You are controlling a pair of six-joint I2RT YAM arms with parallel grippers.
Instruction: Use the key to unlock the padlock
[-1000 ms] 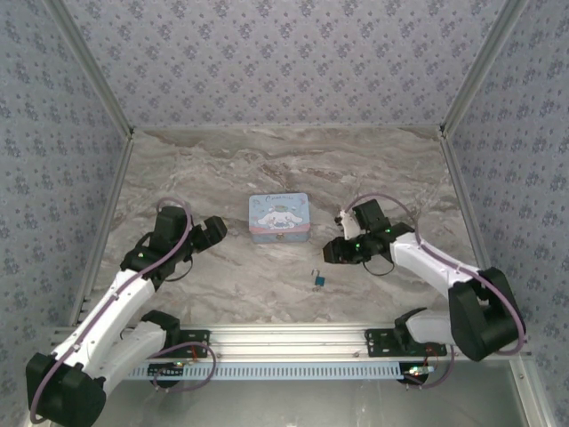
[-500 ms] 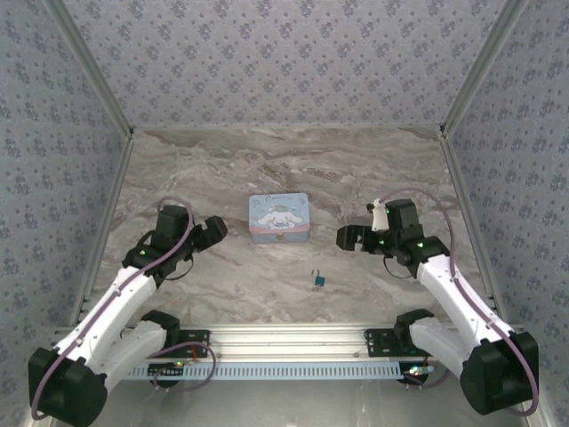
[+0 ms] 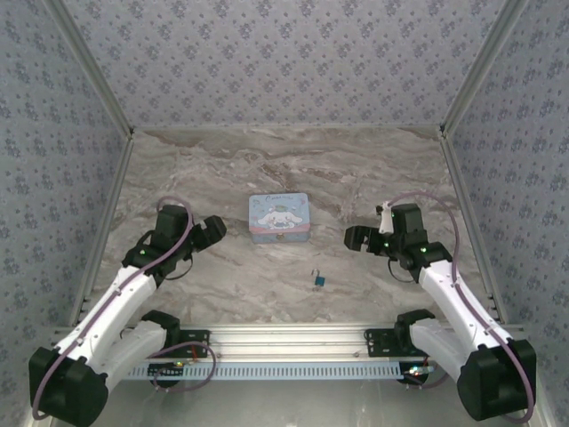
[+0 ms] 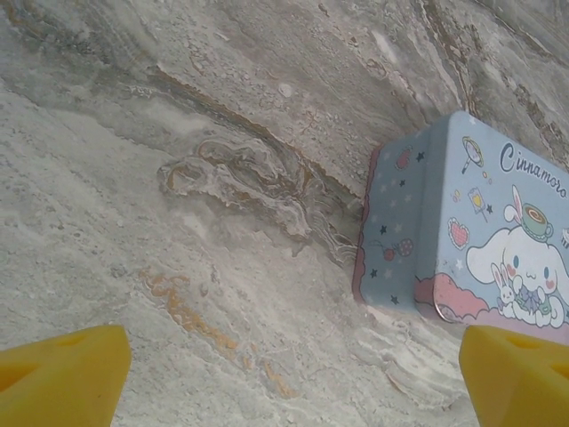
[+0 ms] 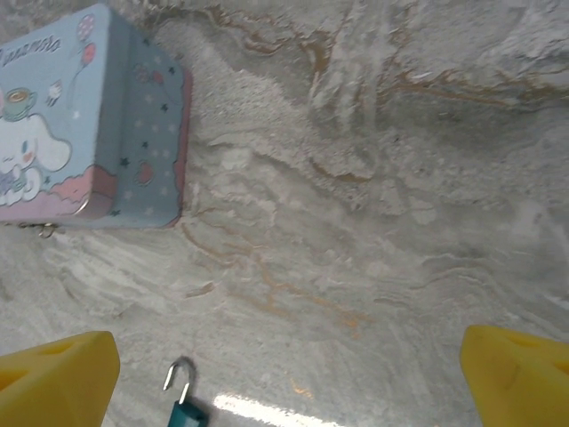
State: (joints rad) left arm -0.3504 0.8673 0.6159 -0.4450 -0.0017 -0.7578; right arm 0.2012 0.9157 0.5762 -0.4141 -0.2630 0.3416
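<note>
Blue-bodied and tiny, the padlock point(image 3: 317, 280) lies loose on the marble desk point(image 3: 267, 169), near the front edge and roughly midway between the two arms, with nothing holding it. In the right wrist view its thin metal shackle point(image 5: 180, 374) reads as a hook rising from the body, which may mean one leg is free, but the picture cuts it off too low to be sure. Whether a key sits in the lock is too small to tell. Just beyond the lock, and apart from it, stands the pastel-blue cartoon tin point(image 3: 279, 217), square to the desk and touching neither arm; it looks like a bystander here and not part of the job. The right fingers point(image 3: 354, 237) hang spread wide and empty, off to the lock's right and slightly farther back, angled so that their camera takes in both the tin's corner and the lock at its lower edge. That probably makes this arm the better placed to come down on it. The left fingers point(image 3: 212, 229) are likewise wide apart and empty, parked to the left of the tin and well clear of the lock. Flanking the lock this way suits a job where one side steadies the body while the other works the key.
</note>
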